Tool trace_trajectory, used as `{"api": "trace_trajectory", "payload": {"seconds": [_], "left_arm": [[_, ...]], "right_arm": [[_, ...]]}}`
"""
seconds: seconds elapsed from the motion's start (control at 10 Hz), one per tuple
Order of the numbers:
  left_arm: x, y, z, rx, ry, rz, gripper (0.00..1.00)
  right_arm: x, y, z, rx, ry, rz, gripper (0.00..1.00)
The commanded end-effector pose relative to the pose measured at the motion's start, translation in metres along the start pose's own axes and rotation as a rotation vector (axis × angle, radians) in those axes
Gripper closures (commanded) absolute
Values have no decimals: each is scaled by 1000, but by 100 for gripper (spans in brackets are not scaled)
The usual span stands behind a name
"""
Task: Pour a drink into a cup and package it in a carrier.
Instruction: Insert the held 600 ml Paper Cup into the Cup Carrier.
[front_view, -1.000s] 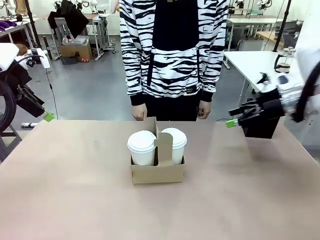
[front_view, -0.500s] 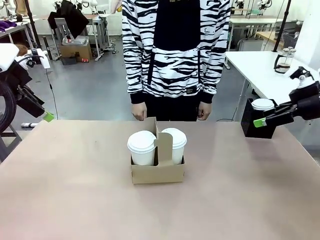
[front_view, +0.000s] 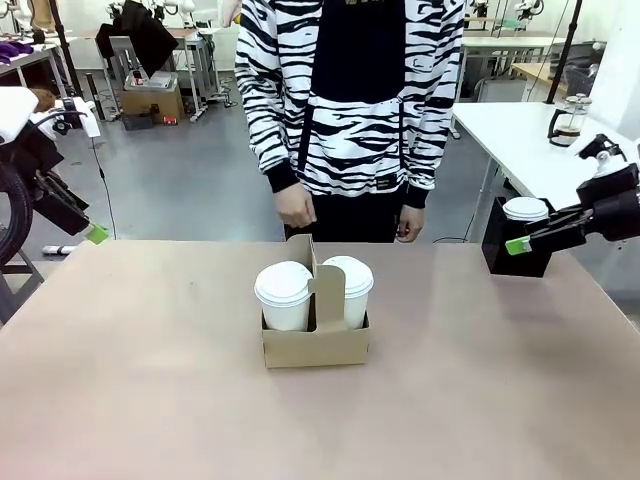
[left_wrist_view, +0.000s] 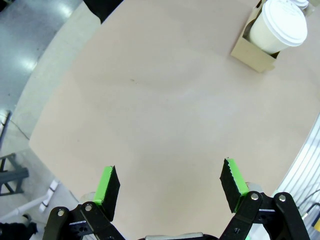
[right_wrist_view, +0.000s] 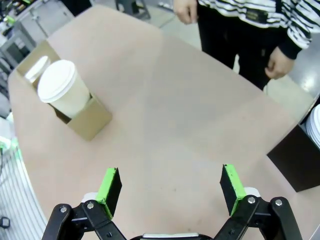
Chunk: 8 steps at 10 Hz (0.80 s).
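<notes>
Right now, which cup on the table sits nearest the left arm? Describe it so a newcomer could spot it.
Start at the brown cardboard carrier in the middle of the table. Two lidded white cups stand in its pockets, one on each side of the upright handle. Yours is the cup on the robot's left, slightly nearer the camera than its twin.

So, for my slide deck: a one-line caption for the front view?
Two lidded cups sit in the carrier as a person's hand reaches toward it.

Front faces across; both wrists overlook the carrier (front_view: 314, 342).
</notes>
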<state>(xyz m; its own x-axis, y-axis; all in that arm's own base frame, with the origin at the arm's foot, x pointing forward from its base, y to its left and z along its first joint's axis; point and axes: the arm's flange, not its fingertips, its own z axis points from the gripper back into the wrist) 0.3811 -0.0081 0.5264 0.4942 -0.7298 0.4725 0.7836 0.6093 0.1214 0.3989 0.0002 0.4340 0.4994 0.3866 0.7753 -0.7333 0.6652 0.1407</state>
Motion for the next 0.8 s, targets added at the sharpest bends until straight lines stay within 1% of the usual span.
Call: {"api": "trace_trajectory", "payload": {"seconds": [0.0,0.7], "left_arm": [[-1,-1,1,2,2,1,0],[-1,-1,1,2,2,1,0]], "right_arm": [[1,-2,1,-3,-1,29,0],[1,-2,1,-3,-1,29,0]]}}
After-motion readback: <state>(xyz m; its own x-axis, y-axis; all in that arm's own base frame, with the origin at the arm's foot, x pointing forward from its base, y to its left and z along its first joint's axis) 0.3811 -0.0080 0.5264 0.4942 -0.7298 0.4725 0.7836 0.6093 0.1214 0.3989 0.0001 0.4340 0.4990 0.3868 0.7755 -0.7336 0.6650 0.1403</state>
